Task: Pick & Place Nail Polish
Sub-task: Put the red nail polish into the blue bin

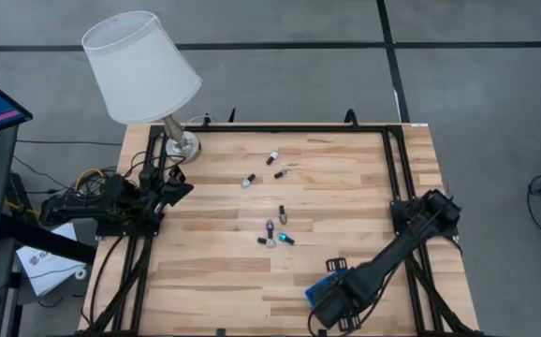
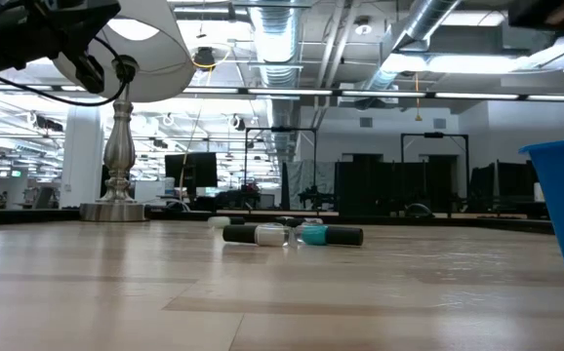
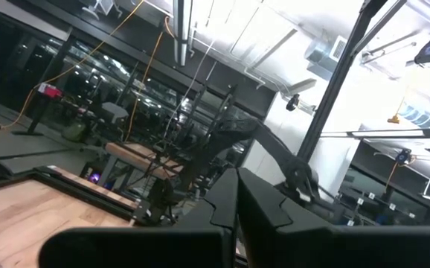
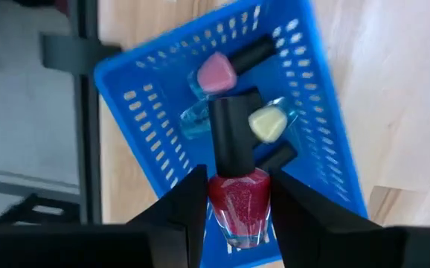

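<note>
- A red nail polish bottle (image 4: 239, 205) sits pinched in the right hand (image 4: 237, 199), directly above the blue basket (image 4: 137, 112) at the worktop's (image 1: 214, 281) near right.
- Judged best: lower before releasing, clear of the bottles inside.
- Left hand (image 1: 179, 190), pressed together, waits far left.

floor (image 1: 280, 23): grey tiles | lamp (image 1: 142, 70): white shade | ceiling ducts (image 2: 280, 34): exposed | lighting: bright strips
</note>
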Controlling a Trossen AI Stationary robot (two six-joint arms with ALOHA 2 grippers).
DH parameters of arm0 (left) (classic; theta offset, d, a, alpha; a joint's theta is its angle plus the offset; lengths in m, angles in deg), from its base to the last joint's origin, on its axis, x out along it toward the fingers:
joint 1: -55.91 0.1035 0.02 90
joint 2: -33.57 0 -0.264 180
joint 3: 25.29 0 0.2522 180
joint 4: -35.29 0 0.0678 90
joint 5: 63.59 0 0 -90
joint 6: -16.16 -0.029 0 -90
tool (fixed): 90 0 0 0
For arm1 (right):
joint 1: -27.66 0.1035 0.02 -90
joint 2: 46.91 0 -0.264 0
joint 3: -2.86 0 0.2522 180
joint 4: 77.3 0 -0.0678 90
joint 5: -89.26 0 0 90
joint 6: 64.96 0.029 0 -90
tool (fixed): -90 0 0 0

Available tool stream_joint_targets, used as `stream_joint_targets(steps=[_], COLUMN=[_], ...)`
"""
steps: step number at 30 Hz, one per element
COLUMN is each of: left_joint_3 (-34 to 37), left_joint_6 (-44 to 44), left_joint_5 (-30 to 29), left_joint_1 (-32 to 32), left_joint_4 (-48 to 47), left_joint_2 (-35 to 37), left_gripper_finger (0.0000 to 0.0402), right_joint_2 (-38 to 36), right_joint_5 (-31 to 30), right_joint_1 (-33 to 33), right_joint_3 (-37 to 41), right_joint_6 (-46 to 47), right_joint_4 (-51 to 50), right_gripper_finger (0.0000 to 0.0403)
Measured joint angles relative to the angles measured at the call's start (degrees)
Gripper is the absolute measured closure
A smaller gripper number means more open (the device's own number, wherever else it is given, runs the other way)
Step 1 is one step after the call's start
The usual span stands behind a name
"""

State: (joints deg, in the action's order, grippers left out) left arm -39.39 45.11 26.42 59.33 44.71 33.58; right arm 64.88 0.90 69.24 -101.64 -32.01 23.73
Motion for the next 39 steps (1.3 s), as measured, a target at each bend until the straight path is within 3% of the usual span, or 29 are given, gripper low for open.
stream_joint_targets(steps=[18,33,39], left_joint_3=[0.0,-0.02,0.0], left_joint_6=[0.01,0.0,0.0], left_joint_5=[0.02,0.02,0.02], left_joint_1=[-0.01,-0.01,0.0], left_joint_4=[0.02,0.02,0.02], left_joint_2=[0.0,0.0,0.0], left_gripper_finger=[0.0401,0.0401,0.0401], right_joint_2=[9.07,9.35,9.22], right_joint_5=[1.74,1.65,1.65], right_joint_1=[1.74,1.54,0.98], right_joint_3=[-0.07,-0.06,-0.04], right_joint_6=[-2.99,-2.93,2.6], right_joint_4=[0.56,-0.41,-1.67], right_gripper_finger=[0.029,0.026,0.0242])
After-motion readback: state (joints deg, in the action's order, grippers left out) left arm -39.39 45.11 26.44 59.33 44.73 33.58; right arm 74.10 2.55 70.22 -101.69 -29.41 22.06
